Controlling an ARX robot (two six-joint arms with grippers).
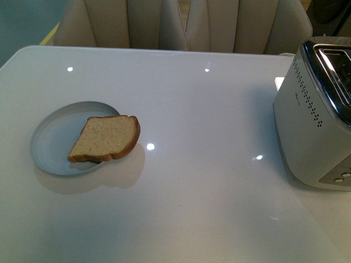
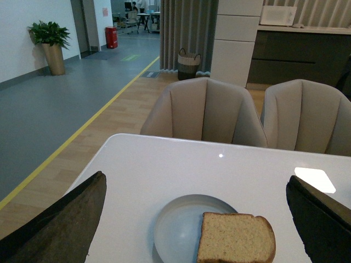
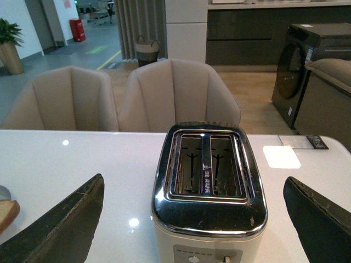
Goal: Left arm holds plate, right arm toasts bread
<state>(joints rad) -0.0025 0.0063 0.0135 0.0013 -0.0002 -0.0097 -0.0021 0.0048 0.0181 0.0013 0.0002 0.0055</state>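
A pale blue-grey plate (image 1: 52, 137) sits on the left of the white table, and a slice of brown bread (image 1: 107, 138) lies across its right rim, rounded end hanging over the table. No arm shows in the front view. In the left wrist view my left gripper (image 2: 197, 219) is open, its dark fingers (image 2: 60, 224) wide apart on either side of the plate (image 2: 178, 227) and bread (image 2: 236, 238). My right gripper (image 3: 194, 219) is open too, fingers straddling the toaster (image 3: 208, 192), whose two slots are empty. The bread's edge (image 3: 6, 212) peeks in there.
The white and chrome toaster (image 1: 318, 120) stands at the table's right edge. Beige chairs (image 1: 181, 24) line the far side of the table (image 1: 192, 109). Bright ceiling lights reflect off the glossy top.
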